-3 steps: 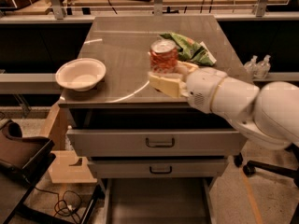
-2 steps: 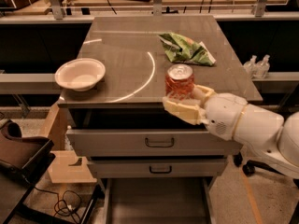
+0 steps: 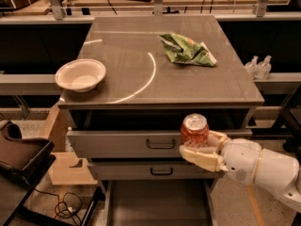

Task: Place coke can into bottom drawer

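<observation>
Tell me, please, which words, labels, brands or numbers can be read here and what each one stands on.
No text reads clearly.
Coke can, held by the gripper in front of the drawer fronts: lettering too blurred to read.
Green crumpled bag on the cabinet top: print unreadable.
Two small bottles at right: no legible label.

We count one small red-orange coke can (image 3: 194, 132), clasped by one cream two-finger gripper (image 3: 201, 147) before two grey metal drawer fronts (image 3: 122, 145). We also count one round white bowl (image 3: 81, 74), one crumpled green bag (image 3: 186, 51), one wide grey bottom drawer (image 3: 157, 206) and two small clear bottles (image 3: 257, 67).
</observation>
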Available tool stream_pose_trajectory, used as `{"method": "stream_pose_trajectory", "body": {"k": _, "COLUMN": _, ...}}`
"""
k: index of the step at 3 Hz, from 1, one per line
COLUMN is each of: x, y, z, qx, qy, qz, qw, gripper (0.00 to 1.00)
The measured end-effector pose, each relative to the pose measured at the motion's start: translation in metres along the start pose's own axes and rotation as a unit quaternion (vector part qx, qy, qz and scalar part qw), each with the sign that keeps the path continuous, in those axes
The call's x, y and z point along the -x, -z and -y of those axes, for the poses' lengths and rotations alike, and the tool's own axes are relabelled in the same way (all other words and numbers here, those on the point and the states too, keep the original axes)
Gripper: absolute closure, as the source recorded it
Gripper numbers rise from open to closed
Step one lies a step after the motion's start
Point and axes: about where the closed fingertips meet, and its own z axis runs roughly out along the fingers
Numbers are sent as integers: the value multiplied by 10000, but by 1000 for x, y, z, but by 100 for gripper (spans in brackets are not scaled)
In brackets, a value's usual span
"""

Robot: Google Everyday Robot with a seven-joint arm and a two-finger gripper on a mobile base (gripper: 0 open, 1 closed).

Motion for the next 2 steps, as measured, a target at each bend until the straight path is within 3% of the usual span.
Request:
{"method": "stream_pose_trajectory", "body": {"k": 1, "x": -71, "y": -17, "z": 3, "qx": 389, "qy": -486, "qz": -311, "qw": 9976, "gripper": 100}}
{"method": "stream_pose_trajectory", "body": {"k": 2, "x": -71, "y": -17, "z": 3, "qx": 390, "qy": -485, "qz": -311, "qw": 9976, "gripper": 100}}
